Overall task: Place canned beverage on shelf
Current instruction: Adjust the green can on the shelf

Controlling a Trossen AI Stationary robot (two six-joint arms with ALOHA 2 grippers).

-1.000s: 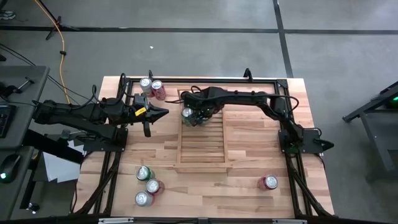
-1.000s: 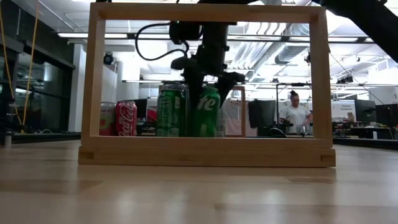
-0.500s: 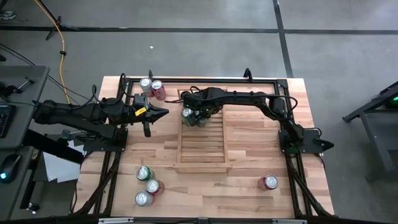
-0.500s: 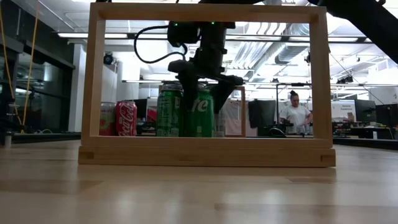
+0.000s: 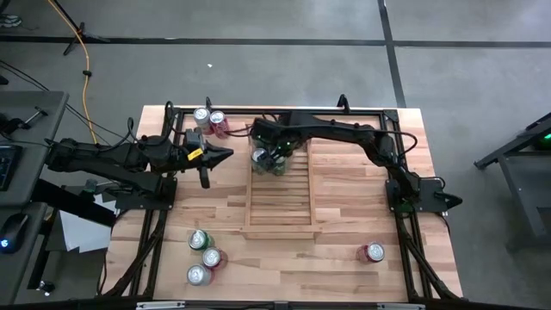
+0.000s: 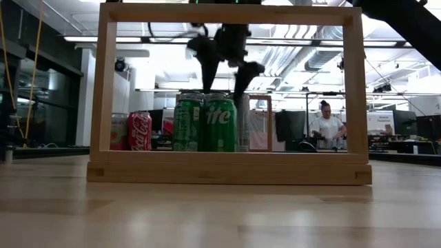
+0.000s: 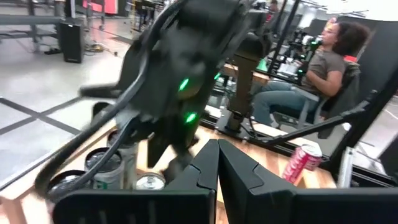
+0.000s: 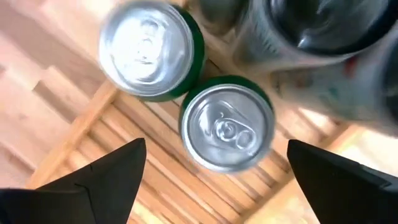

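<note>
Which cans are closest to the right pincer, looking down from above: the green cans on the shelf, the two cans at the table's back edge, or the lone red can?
1. Green cans on the shelf, right under the right pincer.
2. Pair of cans at the table's back edge, on the left.
3. Lone red can, front right corner.

Several cans (image 6: 207, 125) stand side by side on the shelf's (image 5: 277, 207) far end.
</note>
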